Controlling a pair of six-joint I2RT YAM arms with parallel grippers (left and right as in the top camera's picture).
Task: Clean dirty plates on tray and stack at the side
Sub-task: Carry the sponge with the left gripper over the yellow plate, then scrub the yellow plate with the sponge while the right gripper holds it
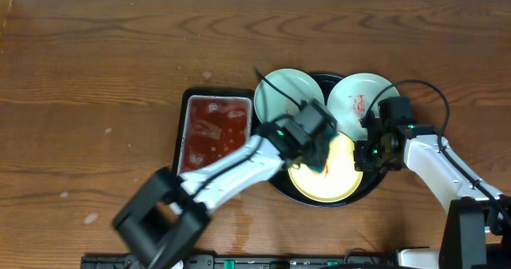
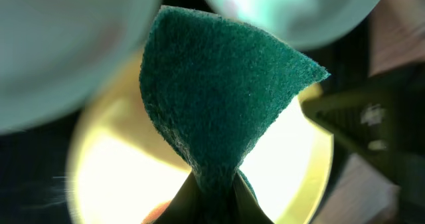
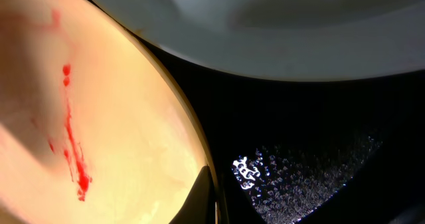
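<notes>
The big round black tray [image 1: 322, 81] is sitting on the brown table [image 1: 96, 69], and the three plates are lying inside it. The mint-blue plate [image 1: 283, 93] is lying at the back left. The white plate [image 1: 361, 93] is lying at the back right with red marks on it. The yellow plate [image 1: 339, 181] is lying at the front. The left gripper [image 1: 318, 151] is squeezing a green sponge [image 2: 212, 91] tight between its fingers and is hanging over the yellow plate. Red smears [image 3: 73, 151] are showing on the yellow plate. The right gripper [image 1: 369, 153] is sitting at the right edge of the yellow plate, and its fingers are pinching the rim. Its fingers are shut on the rim. A small tray of red liquid [image 1: 214, 129] is sitting just left of the big tray.
</notes>
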